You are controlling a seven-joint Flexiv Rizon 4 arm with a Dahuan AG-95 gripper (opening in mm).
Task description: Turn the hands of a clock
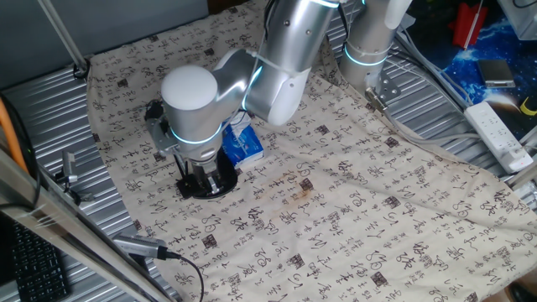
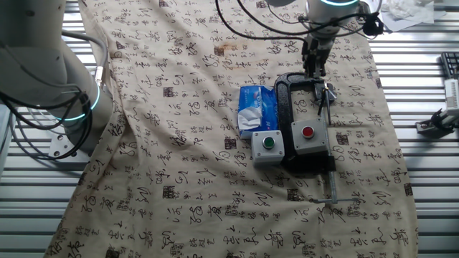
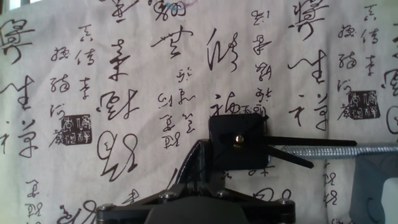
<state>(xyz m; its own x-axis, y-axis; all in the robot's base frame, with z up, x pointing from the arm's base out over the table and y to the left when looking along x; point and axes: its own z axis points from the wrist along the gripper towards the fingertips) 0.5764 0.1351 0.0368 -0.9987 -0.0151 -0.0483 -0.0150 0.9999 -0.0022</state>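
Note:
The clock (image 3: 238,142) is a small black square body with a brass hub. Its two thin black hands (image 3: 311,144) both point right, the shorter one angled slightly down. It is held in a black C-clamp (image 2: 282,100) lying on the cloth, and the clamp's silver screw (image 3: 354,151) runs off to the right. My gripper (image 3: 200,154) is shut, its fingers forming one dark wedge whose tip touches the clock body's lower left edge. In the fixed views the gripper (image 1: 204,174) (image 2: 313,68) stands upright over the clamp (image 1: 220,186), and in one of them the clock shows just below its fingers.
A blue tissue box (image 2: 257,109) (image 1: 243,144) lies beside the clamp. Two grey boxes sit next to it, one with a green button (image 2: 269,142) and one with a red button (image 2: 308,132). A patterned cloth (image 2: 179,158) covers the table.

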